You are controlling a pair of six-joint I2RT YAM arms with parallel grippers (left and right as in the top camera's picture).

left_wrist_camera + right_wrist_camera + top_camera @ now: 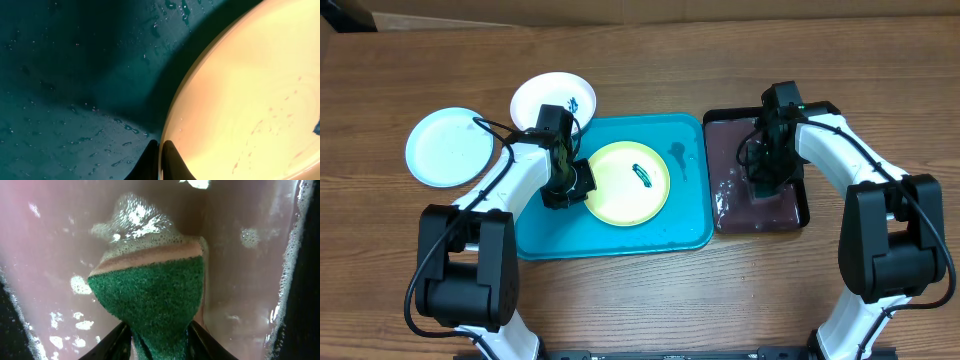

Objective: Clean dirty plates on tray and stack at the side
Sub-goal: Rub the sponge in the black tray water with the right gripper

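Observation:
A yellow-green plate [628, 182] with a dark teal smear lies in the middle of the turquoise tray [690, 215]. My left gripper [576, 183] is shut on its left rim; the left wrist view shows both black fingertips [170, 159] pinching the plate's edge [240, 95] over the wet tray [75, 85]. A white plate [553, 99] with a teal smear sits at the tray's far left corner, and a pale mint-blue plate [448, 146] lies further left on the table. Over the black tray, my right gripper [767, 172] is shut on a green sponge [155, 300], foam on its tip.
The smaller black tray [720, 215] right of the turquoise one holds dark foamy liquid [60, 245]. Water drops and a small dark smear [677, 155] lie on the turquoise tray. Bare wooden table surrounds both trays.

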